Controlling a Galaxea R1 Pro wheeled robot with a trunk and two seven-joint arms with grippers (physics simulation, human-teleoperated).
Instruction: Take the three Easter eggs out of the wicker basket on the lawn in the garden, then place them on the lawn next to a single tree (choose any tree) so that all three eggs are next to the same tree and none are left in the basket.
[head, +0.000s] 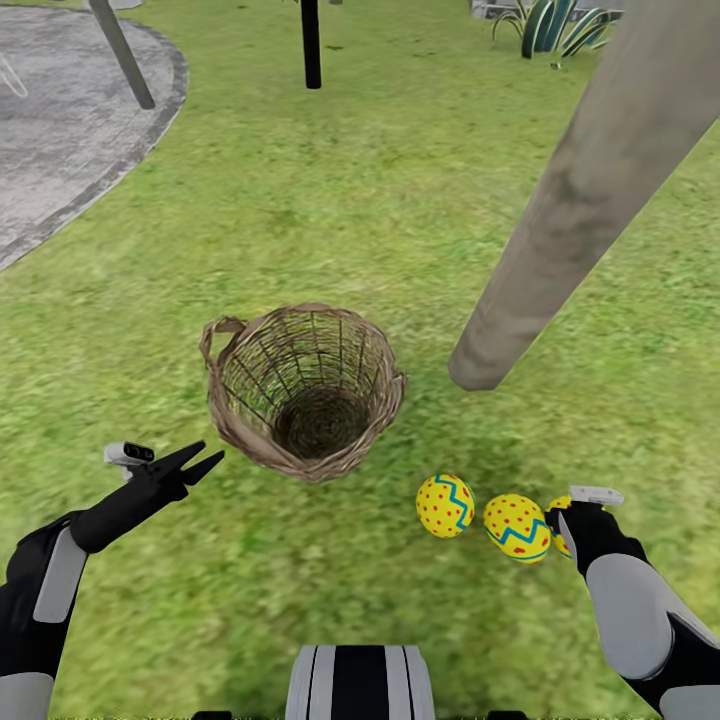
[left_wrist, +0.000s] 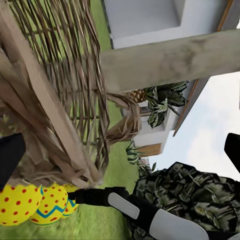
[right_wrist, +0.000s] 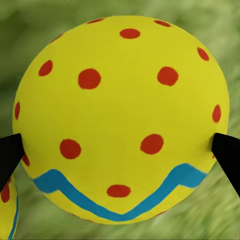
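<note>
Head view: the basket (head: 305, 390) stood empty on the lawn (head: 330, 200), just beside the tree (head: 590, 190). Two eggs (head: 445, 505) lay on the grass near the trunk; the third egg (head: 560, 512) was half hidden behind the right gripper (head: 572, 520). The left gripper (head: 205, 460) hung free with fingers apart, holding nothing.

Left wrist view: the basket wall (left_wrist: 55, 90) was close, with the eggs (left_wrist: 20, 204) in a row on the grass.

Right wrist view: the black fingertips (right_wrist: 11, 152) pressed both sides of the third egg (right_wrist: 120, 115) (grass behind it). I judged only its release was left. No writing was readable anywhere.
</note>
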